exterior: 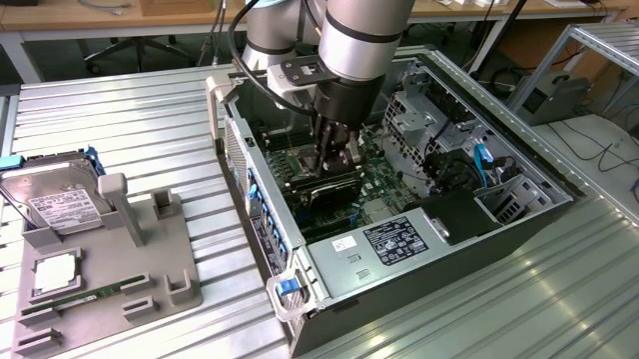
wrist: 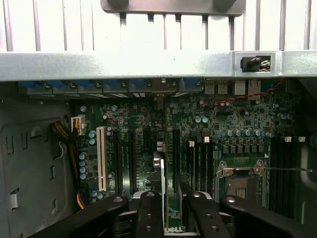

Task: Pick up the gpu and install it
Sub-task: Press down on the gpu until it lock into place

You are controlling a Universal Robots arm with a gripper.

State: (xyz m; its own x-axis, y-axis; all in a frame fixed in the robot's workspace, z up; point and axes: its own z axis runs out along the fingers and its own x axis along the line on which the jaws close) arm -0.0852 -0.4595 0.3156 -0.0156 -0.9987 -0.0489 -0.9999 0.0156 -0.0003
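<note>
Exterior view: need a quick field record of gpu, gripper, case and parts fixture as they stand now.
gpu: inside the case, over the motherboard, directly under the gripper
gripper: reaches down into the case, at the gpu's upper edge
case: on its side, open upward
fixture: grey, at the exterior view's left, beside the case
on fixture: hard drive, RAM stick

Robotics lab: ribbed metal workbench (exterior: pixel 120 112), open PC tower (exterior: pixel 420 217), office chair (exterior: pixel 130 45), desks behind.
</note>
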